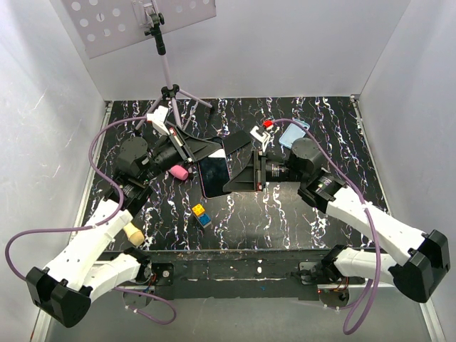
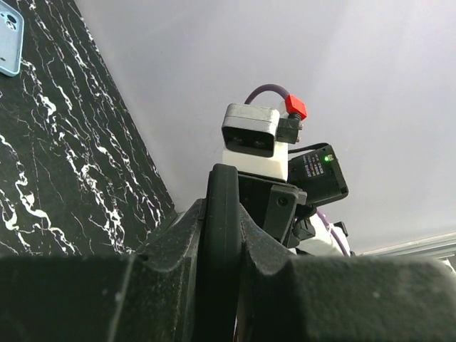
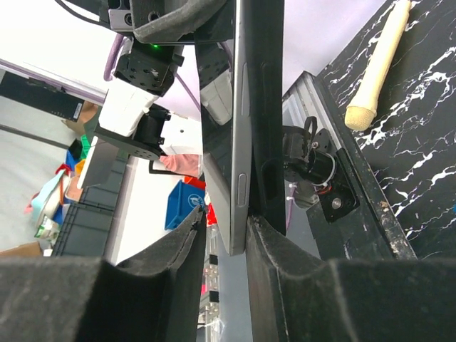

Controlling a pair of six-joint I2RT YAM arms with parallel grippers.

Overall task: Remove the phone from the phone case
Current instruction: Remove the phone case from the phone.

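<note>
Centrally, the phone (image 1: 214,174) sits between the two grippers over the marbled table (image 1: 335,192). A pink object (image 1: 179,172) lies just left of it, yellow and blue blocks (image 1: 200,214) lie nearer, and a tripod (image 1: 169,92) stands at the far edge. Both arms reach inward. The left gripper (image 2: 222,214) is clamped on the phone's edge; the right gripper (image 3: 226,228) brackets the opposite edge, firm contact indeterminate. The phone case (image 1: 293,134) is right at the phone, held up with it between the grippers.

Tripod (image 1: 169,91) behind, pink cylinder (image 1: 179,172) left and toy blocks (image 1: 200,214) nearside hem the phone (image 1: 214,175).
</note>
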